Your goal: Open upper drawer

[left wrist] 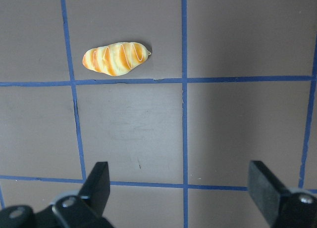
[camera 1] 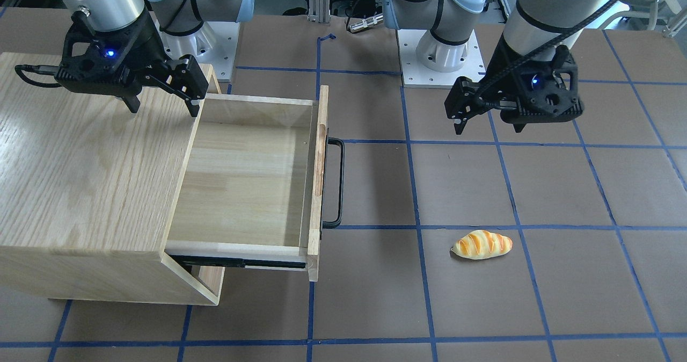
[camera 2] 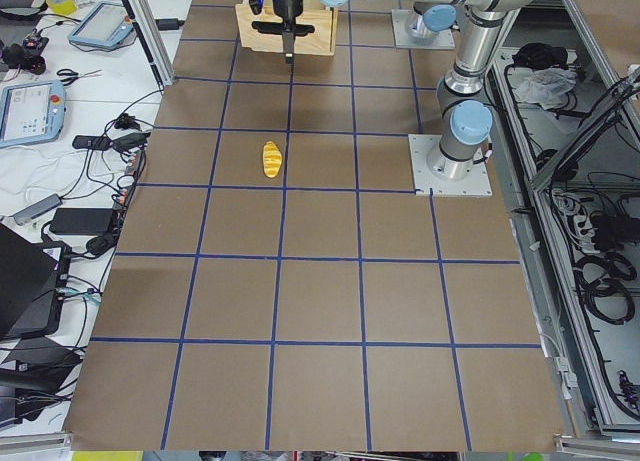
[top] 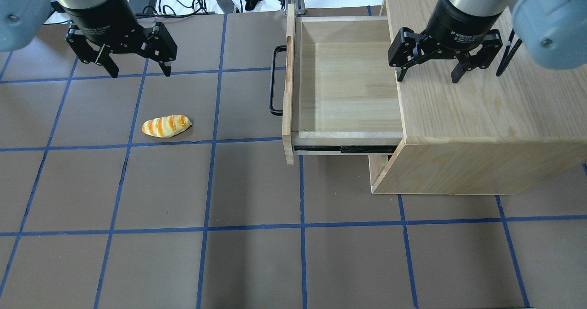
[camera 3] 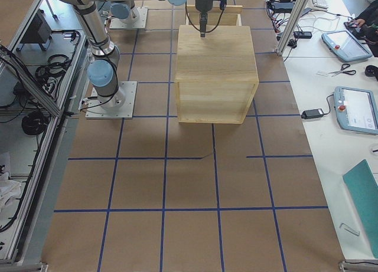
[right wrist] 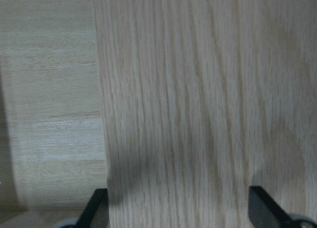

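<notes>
The upper drawer stands pulled far out of the oak-grain cabinet, and its inside is bare. Its pale front plank carries a black bar handle. The drawer and handle also show in the front-facing view. My right gripper is open and empty above the cabinet top, near the edge over the drawer. It touches nothing. The right wrist view shows cabinet wood between the fingers. My left gripper is open and empty above the table, far from the drawer.
A toy bread loaf lies on the brown table with blue tape lines, below my left gripper; it also shows in the left wrist view. A lower opening of the cabinet shows under the drawer. Both arm bases stand at the table's robot side.
</notes>
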You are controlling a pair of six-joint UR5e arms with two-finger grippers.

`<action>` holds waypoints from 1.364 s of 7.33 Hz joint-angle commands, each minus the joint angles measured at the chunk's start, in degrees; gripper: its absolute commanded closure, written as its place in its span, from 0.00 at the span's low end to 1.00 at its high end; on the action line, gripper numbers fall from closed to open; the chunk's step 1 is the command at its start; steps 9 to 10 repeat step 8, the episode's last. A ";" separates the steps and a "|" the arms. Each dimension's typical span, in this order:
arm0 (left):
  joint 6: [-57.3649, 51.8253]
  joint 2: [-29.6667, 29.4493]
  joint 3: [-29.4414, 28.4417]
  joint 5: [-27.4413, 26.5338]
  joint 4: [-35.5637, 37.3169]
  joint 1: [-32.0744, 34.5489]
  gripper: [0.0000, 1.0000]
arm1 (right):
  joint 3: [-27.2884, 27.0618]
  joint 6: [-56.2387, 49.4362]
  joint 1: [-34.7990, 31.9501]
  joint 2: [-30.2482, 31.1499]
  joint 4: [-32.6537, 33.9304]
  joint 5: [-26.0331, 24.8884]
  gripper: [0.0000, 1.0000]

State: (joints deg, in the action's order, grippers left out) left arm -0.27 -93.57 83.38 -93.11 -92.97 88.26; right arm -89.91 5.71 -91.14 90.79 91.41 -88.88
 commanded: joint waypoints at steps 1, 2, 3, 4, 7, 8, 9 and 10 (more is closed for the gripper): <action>-3.15 1.55 0.12 0.92 -0.55 -1.07 0.00 | 0.00 0.00 0.00 0.00 0.00 -0.06 0.00; -3.16 1.72 0.12 1.18 -0.55 -1.07 0.00 | 0.00 0.00 0.00 0.00 0.00 0.02 0.00; -3.33 1.99 0.38 0.75 -0.55 -0.89 0.00 | 0.00 0.00 0.00 0.00 0.00 0.03 0.00; -3.33 2.43 1.34 0.92 -0.55 -0.89 0.00 | 0.00 0.00 0.00 0.00 0.00 -0.06 0.00; -3.59 2.69 2.13 0.92 -0.46 -0.89 0.00 | 0.00 0.00 0.00 0.00 0.00 -0.06 0.00; -3.59 2.69 2.14 0.92 -0.37 -0.89 0.00 | 0.00 0.00 0.00 0.00 0.00 -0.06 0.00; -3.59 2.69 2.14 0.92 -0.37 -0.89 0.00 | 0.00 0.00 0.00 0.00 0.00 -0.06 0.00; -3.59 2.69 2.14 0.92 -0.37 -0.89 0.00 | 0.00 0.00 0.00 0.00 0.00 -0.06 0.00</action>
